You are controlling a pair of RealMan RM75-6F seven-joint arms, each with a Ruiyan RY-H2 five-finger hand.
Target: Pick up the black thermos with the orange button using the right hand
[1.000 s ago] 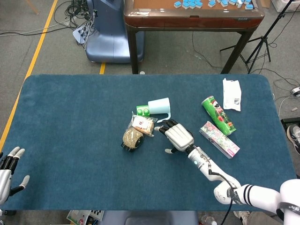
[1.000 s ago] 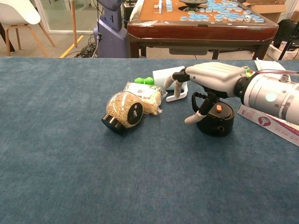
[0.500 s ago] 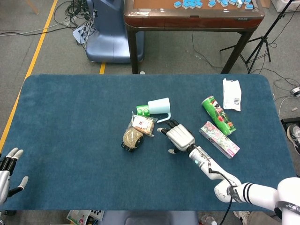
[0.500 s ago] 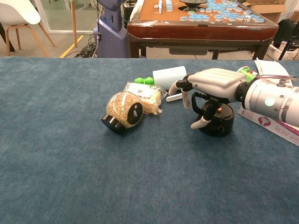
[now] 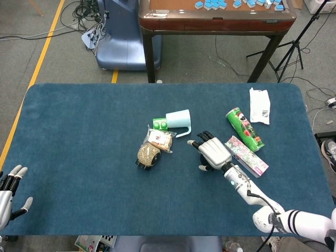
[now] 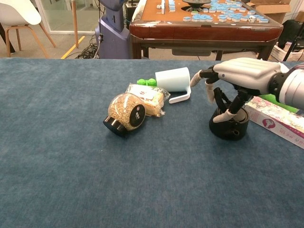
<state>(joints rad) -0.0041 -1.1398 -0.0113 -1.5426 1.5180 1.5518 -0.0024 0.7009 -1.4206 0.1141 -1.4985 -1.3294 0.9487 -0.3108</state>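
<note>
The black thermos [image 6: 230, 127] stands upright on the blue table [image 6: 71, 156], right of centre in the chest view. My right hand [image 6: 240, 78] comes down over its top, with the fingers [image 6: 223, 115] curled around the lid but not gripping it. They hide the orange button. In the head view the right hand [image 5: 214, 153] covers the thermos from above. My left hand [image 5: 8, 191] shows at the bottom left edge of the head view, its fingers spread and holding nothing.
A pale cup [image 6: 173, 79] lies on its side just left of the hand. A snack packet [image 6: 147, 99] and a grain jar [image 6: 124, 113] lie further left. A pink box [image 5: 247, 155], a green can [image 5: 243, 128] and a white packet [image 5: 259, 105] lie to the right.
My right hand has moved to the right, toward the pink box, and the thermos has gone with it. The fingers now cover the orange button. The left hand has barely moved.
</note>
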